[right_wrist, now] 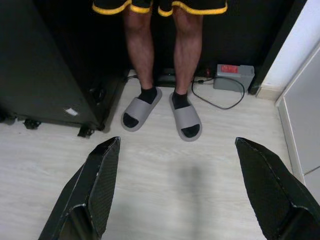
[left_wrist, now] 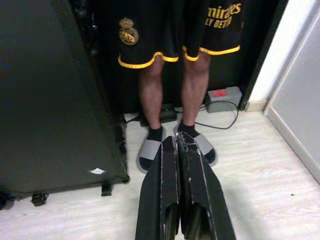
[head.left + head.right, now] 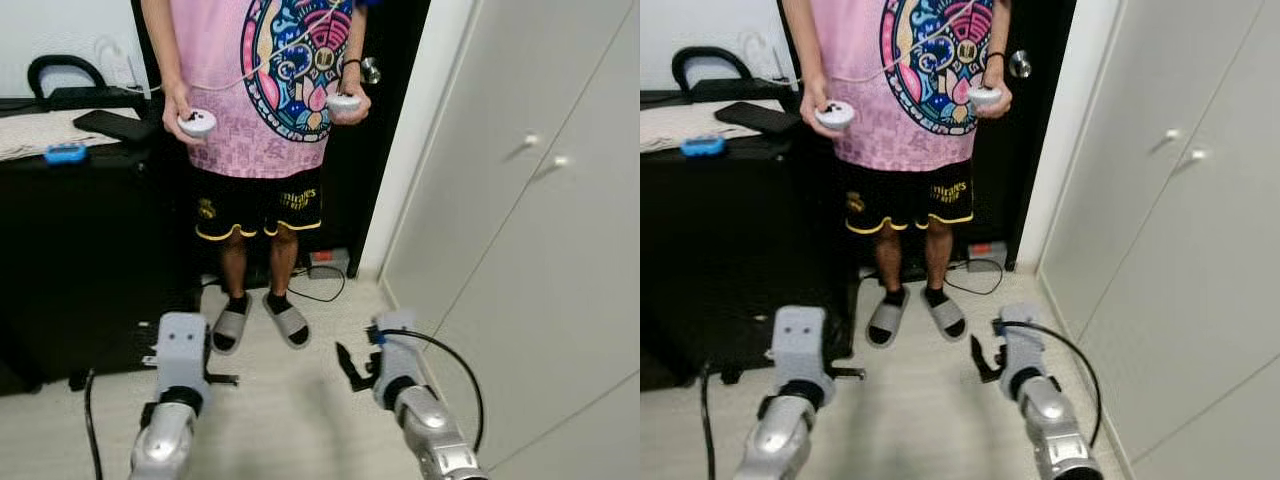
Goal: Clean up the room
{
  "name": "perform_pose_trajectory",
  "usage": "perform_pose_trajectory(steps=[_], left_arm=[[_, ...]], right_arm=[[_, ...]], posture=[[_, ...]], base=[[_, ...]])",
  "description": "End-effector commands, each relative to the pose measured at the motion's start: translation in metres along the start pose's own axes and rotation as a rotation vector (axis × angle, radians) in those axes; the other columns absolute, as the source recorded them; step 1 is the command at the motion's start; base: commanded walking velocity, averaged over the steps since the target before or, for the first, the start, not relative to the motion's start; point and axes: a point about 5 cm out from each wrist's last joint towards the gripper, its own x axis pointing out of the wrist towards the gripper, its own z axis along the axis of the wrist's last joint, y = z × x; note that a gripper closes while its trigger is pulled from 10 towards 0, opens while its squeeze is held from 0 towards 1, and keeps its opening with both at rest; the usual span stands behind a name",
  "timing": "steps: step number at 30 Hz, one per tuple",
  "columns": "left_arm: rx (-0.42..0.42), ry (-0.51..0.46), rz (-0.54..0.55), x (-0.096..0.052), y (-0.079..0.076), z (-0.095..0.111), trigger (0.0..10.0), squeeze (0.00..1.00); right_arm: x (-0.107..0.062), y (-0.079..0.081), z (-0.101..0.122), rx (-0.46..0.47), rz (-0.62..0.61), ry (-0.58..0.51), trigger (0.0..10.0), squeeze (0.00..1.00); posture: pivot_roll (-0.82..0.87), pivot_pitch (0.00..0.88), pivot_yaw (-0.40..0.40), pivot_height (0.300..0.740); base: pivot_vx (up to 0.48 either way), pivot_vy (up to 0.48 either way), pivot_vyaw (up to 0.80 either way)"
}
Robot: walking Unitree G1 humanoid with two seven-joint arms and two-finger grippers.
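Both arms are held low over a pale wood floor. My left gripper is shut, its two black fingers pressed together with nothing between them, and it points at a person's feet. My right gripper stands wide open and empty above the floor, in front of the same feet. A small blue object and a flat black item lie on top of a black cabinet at the left.
A person in a pink shirt, black shorts and grey slippers stands close ahead, holding two white controllers. A grey power box with a cable lies behind them. White wardrobe doors line the right.
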Motion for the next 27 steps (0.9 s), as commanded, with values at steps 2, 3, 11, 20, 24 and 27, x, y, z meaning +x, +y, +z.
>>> perform_pose_trajectory(steps=[2, 3, 11, 20, 24, 27], left_arm=[[-0.012, 0.009, -0.008, -0.0012, -0.0029, -0.0015, 10.0, 0.00], [-0.012, 0.009, -0.008, -0.0012, -0.0029, -0.0015, 10.0, 0.00], [-0.015, 0.011, -0.007, -0.0013, -0.0029, -0.0015, 10.0, 0.00], [-0.017, 0.012, -0.005, -0.0020, -0.0028, -0.0018, 10.0, 0.00], [-0.018, 0.013, -0.005, -0.0018, -0.0028, -0.0019, 10.0, 0.00], [-0.018, 0.012, -0.005, -0.0016, -0.0028, -0.0019, 10.0, 0.00]], right_arm=[[-0.0037, -0.0067, -0.0065, -0.004, -0.021, 0.030, 10.0, 0.00], [-0.0037, -0.0067, -0.0065, -0.004, -0.021, 0.030, 10.0, 0.00], [-0.0034, -0.0073, -0.0061, -0.005, -0.021, 0.031, 10.0, 0.00], [-0.0038, -0.0065, -0.0067, -0.005, -0.017, 0.033, 10.0, 0.00], [-0.0036, -0.0064, -0.0063, -0.005, -0.016, 0.033, 10.0, 0.00], [-0.0033, -0.0066, -0.0062, -0.005, -0.017, 0.033, 10.0, 0.00]], posture=[[-0.03, 0.101, -0.078, 0.740], [-0.03, 0.101, -0.078, 0.740], [-0.03, 0.107, -0.080, 0.740], [-0.03, 0.109, -0.081, 0.740], [-0.03, 0.110, -0.081, 0.740], [-0.03, 0.110, -0.081, 0.740]], base=[[0.277, 0.000, 0.00], [0.277, 0.000, 0.00], [0.278, 0.000, 0.00], [0.278, 0.000, 0.00], [0.277, 0.000, 0.00], [0.277, 0.000, 0.00]])
